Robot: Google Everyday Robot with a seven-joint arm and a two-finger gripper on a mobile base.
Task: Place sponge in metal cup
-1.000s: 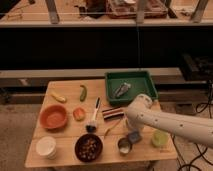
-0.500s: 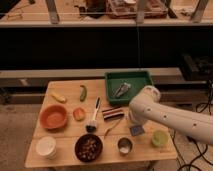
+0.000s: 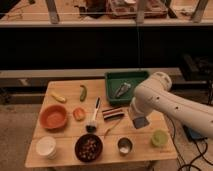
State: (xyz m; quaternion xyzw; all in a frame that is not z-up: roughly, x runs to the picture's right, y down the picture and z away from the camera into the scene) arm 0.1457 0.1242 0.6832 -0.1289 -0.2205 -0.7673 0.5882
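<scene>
My blue-grey gripper (image 3: pixel 139 121) hangs at the end of the white arm, lifted above the wooden table (image 3: pixel 65 86) at its right side. The gripper is shut and mostly hidden by the arm. The shiny metal cup (image 3: pixel 124 146) stands upright near the table's front edge, below and a little left of the gripper, apart from it.
A green tray (image 3: pixel 136 95) holding a silver object lies behind the arm. A dark striped object (image 3: pixel 112 113), a brush (image 3: pixel 94 117), a dark bowl of nuts (image 3: pixel 89 148), a pale green cup (image 3: pixel 159 138), a white paper cup (image 3: pixel 45 147) and an orange bowl (image 3: pixel 53 116) stand around.
My gripper has risen and moved slightly right and away from the table's front, off the spot near the metal cup.
</scene>
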